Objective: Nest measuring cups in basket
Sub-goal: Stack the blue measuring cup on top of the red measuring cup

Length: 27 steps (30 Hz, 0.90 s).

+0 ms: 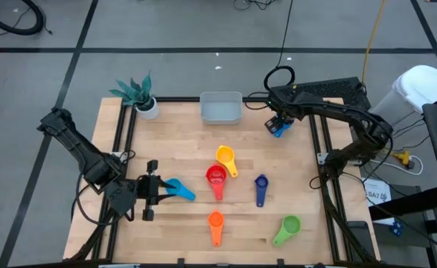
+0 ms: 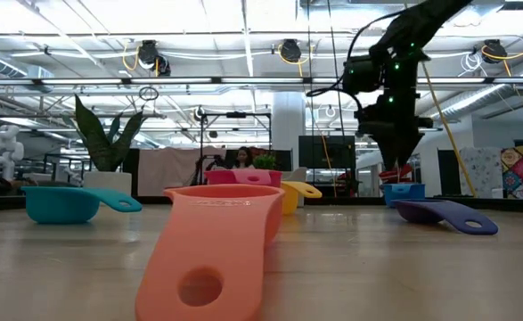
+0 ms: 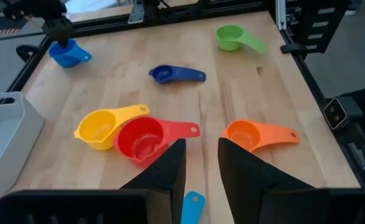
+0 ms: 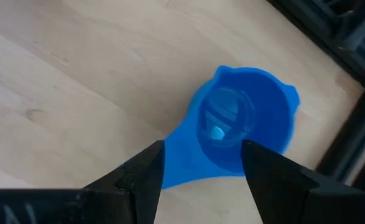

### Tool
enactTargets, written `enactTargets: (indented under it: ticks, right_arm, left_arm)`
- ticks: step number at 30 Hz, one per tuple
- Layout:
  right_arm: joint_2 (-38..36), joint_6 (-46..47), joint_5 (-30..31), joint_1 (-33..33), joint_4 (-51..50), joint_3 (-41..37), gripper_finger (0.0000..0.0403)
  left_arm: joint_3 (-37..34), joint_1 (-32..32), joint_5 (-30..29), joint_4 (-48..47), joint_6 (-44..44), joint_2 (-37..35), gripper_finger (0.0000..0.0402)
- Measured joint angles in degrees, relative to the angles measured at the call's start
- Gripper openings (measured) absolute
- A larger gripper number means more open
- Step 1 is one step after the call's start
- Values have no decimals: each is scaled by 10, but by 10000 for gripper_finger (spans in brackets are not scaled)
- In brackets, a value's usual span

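My left gripper [image 1: 161, 190] hovers open near the table's left edge, just left of the light blue cup [image 1: 179, 190]. The tip of that cup's handle [image 3: 193, 205] shows below its fingers. My right gripper [image 1: 279, 123] stands open, pointing down, right above the blue cup [image 4: 244, 124], which sits upright on the table at the far right. The yellow [image 1: 225, 158], red [image 1: 217, 179], dark blue [image 1: 260, 187], orange [image 1: 215, 223] and green [image 1: 286, 229] cups lie spread over the table's middle and near side. The basket [image 1: 220, 108] stands at the far edge.
A white pot with a teal plant [image 1: 142, 97] stands at the far left corner. Dark frame rails [image 1: 316, 149] run along the table's sides, close to the blue cup. A person [image 2: 241, 159] shows far back in the room.
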Motion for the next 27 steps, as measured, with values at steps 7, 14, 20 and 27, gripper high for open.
enactTargets:
  ticks: [7, 14, 20, 27]
  right_arm:
    - [18, 6, -5, -4, 36, 0, 206]
    - [19, 10, -4, -17, 46, 0, 206]
    - [28, 16, -10, -21, 65, 0, 206]
    - [29, 25, -18, -22, 74, -3, 206]
  left_arm:
    - [0, 0, 0, -1, 2, 0, 97]
    - [0, -8, 0, -1, -1, 0, 97]
    - [0, -19, -1, 0, -2, 0, 97]
    - [0, -24, -3, 4, -3, 0, 97]
